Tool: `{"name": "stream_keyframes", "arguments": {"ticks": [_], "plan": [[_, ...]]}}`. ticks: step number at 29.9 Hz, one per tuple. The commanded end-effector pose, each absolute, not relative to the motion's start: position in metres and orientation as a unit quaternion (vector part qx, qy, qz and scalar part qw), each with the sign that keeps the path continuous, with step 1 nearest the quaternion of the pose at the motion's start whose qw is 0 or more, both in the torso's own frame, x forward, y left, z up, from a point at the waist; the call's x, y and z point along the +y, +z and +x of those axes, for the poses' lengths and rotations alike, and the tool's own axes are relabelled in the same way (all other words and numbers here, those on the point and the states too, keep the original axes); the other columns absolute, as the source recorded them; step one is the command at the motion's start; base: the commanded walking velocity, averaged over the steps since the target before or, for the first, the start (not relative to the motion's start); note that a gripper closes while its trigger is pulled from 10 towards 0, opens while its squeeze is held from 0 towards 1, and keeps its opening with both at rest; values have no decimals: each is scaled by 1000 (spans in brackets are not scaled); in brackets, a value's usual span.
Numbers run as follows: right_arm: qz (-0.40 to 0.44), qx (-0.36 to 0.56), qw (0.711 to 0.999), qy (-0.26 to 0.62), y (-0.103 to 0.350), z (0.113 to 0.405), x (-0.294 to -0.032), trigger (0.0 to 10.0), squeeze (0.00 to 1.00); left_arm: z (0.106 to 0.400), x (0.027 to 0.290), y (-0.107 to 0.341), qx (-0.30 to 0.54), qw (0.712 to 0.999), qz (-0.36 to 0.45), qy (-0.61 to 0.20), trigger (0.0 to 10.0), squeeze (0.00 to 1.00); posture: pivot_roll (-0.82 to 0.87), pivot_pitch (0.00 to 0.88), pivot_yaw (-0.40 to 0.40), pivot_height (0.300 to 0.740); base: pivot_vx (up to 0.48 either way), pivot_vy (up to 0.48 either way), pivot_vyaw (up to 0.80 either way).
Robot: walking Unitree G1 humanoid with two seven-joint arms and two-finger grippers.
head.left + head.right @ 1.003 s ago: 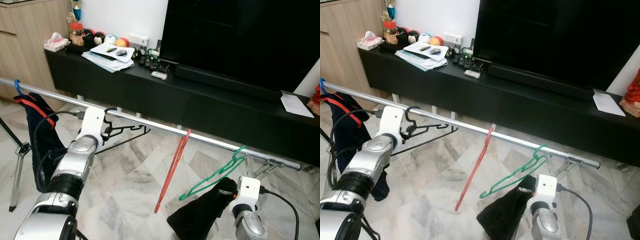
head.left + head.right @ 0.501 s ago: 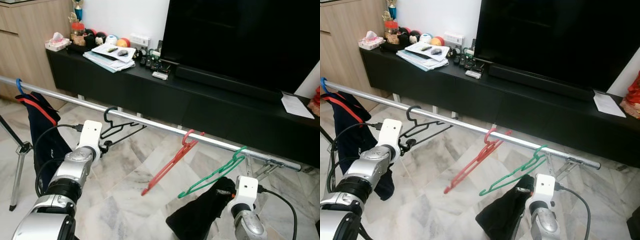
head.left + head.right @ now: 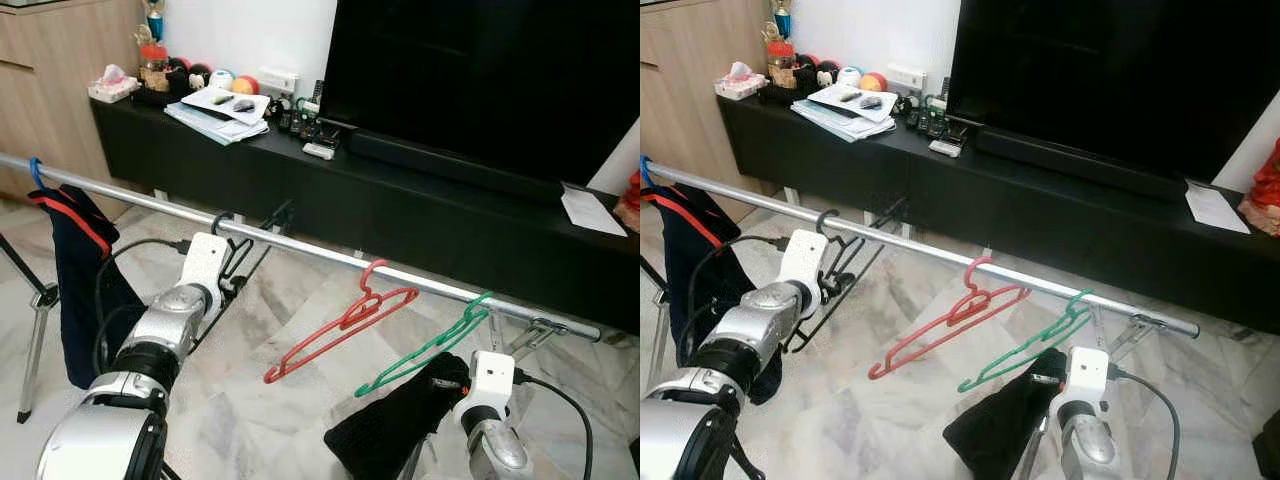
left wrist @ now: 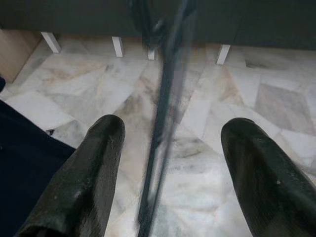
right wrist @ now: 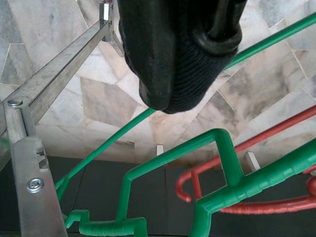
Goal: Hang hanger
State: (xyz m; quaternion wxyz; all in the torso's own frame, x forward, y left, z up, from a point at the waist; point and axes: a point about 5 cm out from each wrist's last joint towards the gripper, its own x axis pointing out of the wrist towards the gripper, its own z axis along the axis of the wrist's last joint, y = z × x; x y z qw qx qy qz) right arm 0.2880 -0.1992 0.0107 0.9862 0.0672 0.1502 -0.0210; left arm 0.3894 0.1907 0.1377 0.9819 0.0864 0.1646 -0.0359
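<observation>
A black hanger (image 3: 238, 258) hangs by its hook on the silver rail (image 3: 310, 252), turned nearly edge-on. My left gripper (image 3: 233, 284) is just below the rail at this hanger, open. In the left wrist view the hanger's blurred bar (image 4: 163, 118) runs between the spread fingers (image 4: 94, 168) without touching them. A red hanger (image 3: 345, 322) and a green hanger (image 3: 432, 345) hang further right on the rail. My right gripper (image 3: 452, 382) is low under the green hanger, shut on a black cloth (image 3: 395, 435) that droops from it.
A dark garment with red trim (image 3: 78, 260) hangs on a blue hanger at the rail's left end, above a tripod leg (image 3: 35, 350). Behind the rail stands a long black TV cabinet (image 3: 420, 215) with a large TV, papers and small items. Marble floor lies below.
My left gripper has let go of the black hanger, dropped, then moved a little to the right. The black hanger has turned edge-on. The red hanger has swung up from hanging steeply.
</observation>
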Motion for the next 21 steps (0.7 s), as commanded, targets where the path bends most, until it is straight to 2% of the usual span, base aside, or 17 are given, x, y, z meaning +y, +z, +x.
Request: {"name": "stream_keyframes", "arguments": {"ticks": [1,8,17,18,19,21], "plan": [[60,148,987,-22,13,290,-203,10000,0,393,185,145,160,983,80,-45,10000,0,41,0,-189,740,0,0,0],[59,152,986,-19,12,289,-202,10000,0,396,180,144,154,981,111,-26,10000,0,42,0,-190,740,0,0,0],[55,150,987,-18,13,290,-203,10000,0,392,171,127,172,979,112,-9,10000,0,35,0,-191,740,0,0,0],[55,149,987,-19,13,290,-203,10000,0,391,172,124,178,978,107,-2,9255,0,33,0,-190,740,0,0,0],[55,149,987,-19,13,289,-203,10000,0,390,173,122,180,978,103,0,0,0,31,0,-190,740,0,0,0],[55,150,987,-19,13,289,-203,10000,0,389,171,119,185,978,100,3,0,0,32,0,-191,740,0,0,0]]}}
